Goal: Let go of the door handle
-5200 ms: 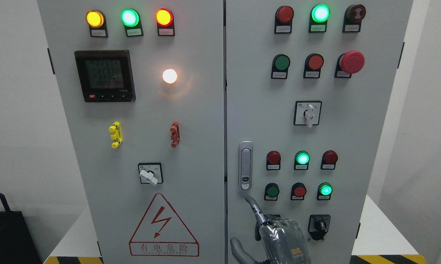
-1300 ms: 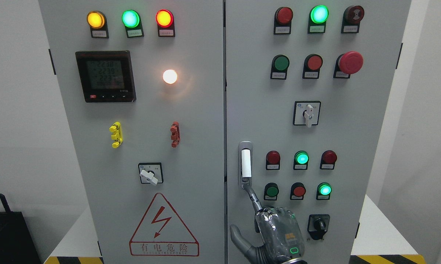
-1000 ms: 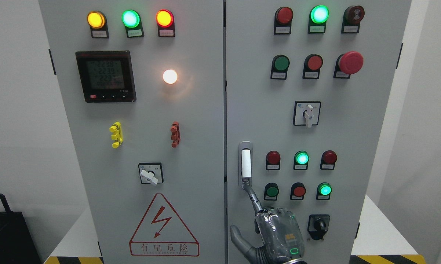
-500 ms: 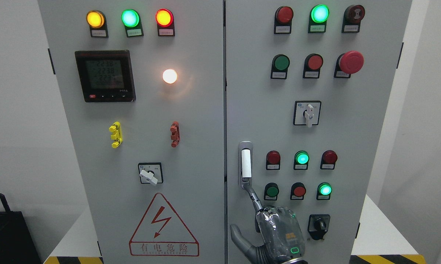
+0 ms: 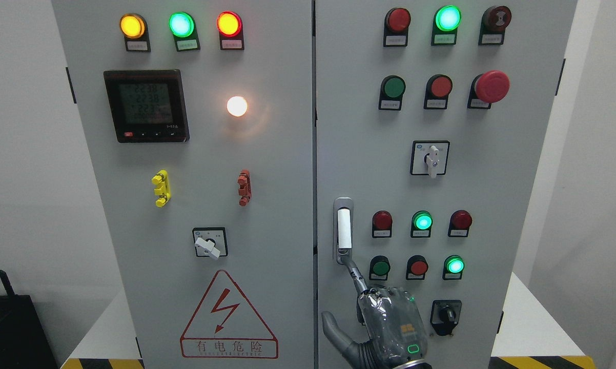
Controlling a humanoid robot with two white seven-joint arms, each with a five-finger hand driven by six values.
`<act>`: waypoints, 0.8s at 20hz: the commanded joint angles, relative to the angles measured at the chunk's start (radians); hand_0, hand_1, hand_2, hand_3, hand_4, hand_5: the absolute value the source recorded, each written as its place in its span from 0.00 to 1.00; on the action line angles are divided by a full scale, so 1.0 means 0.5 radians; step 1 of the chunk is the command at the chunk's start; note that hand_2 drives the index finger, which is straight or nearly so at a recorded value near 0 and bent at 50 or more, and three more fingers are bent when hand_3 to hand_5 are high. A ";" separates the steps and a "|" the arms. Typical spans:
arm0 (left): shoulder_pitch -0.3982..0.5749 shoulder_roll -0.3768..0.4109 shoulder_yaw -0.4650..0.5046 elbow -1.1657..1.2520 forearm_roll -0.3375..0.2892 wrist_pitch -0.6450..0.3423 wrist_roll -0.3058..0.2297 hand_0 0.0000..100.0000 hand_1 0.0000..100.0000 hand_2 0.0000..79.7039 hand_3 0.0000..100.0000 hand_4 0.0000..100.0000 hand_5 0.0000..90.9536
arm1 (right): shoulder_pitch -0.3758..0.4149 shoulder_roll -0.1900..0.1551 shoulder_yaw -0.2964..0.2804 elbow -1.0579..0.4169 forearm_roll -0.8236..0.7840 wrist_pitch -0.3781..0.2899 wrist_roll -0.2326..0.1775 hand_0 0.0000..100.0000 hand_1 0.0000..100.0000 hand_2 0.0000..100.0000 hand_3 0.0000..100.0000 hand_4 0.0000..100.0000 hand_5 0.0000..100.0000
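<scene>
I see the right robot hand (image 5: 385,328) low on the right cabinet door (image 5: 492,205), one finger (image 5: 354,271) stretched up touching the bottom of the door handle (image 5: 343,230) directly above it; not grasping, thumb out left.

My right hand (image 5: 390,328) sits low on the right door (image 5: 492,205), index finger (image 5: 354,274) reaching up to touch the bottom of the door handle (image 5: 343,228). Left of my fingertip runs the door seam (image 5: 315,205); right of it, two rows of buttons (image 5: 422,243). A rotary switch (image 5: 445,315) sits beside my knuckles.
</scene>
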 commanded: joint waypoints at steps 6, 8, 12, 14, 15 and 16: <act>0.000 0.000 0.034 0.002 0.000 0.001 0.000 0.12 0.39 0.00 0.00 0.00 0.00 | 0.016 -0.004 0.002 -0.058 -0.061 -0.150 -0.068 0.42 0.24 0.00 0.76 0.75 0.86; 0.000 0.000 0.037 -0.001 0.000 0.001 0.000 0.12 0.39 0.00 0.00 0.00 0.00 | 0.019 -0.001 0.005 -0.045 -0.211 -0.269 -0.127 0.48 0.30 0.25 0.63 0.61 0.66; 0.000 0.000 0.037 0.002 0.000 0.001 0.000 0.12 0.39 0.00 0.00 0.00 0.00 | 0.055 -0.017 -0.004 -0.039 -0.224 -0.267 -0.124 0.47 0.42 0.48 0.57 0.47 0.48; 0.000 0.000 0.037 0.002 0.000 0.001 0.000 0.12 0.39 0.00 0.00 0.00 0.00 | 0.074 -0.020 -0.007 -0.024 -0.221 -0.264 -0.121 0.46 0.43 0.54 0.61 0.49 0.50; 0.000 0.000 0.037 -0.001 0.000 0.001 0.000 0.12 0.39 0.00 0.00 0.00 0.00 | 0.074 -0.020 -0.010 -0.015 -0.221 -0.264 -0.121 0.46 0.42 0.59 0.65 0.51 0.53; 0.000 0.000 0.037 -0.001 0.000 0.001 0.000 0.12 0.39 0.00 0.00 0.00 0.00 | 0.074 -0.017 -0.010 -0.015 -0.224 -0.245 -0.121 0.46 0.41 0.61 0.68 0.52 0.54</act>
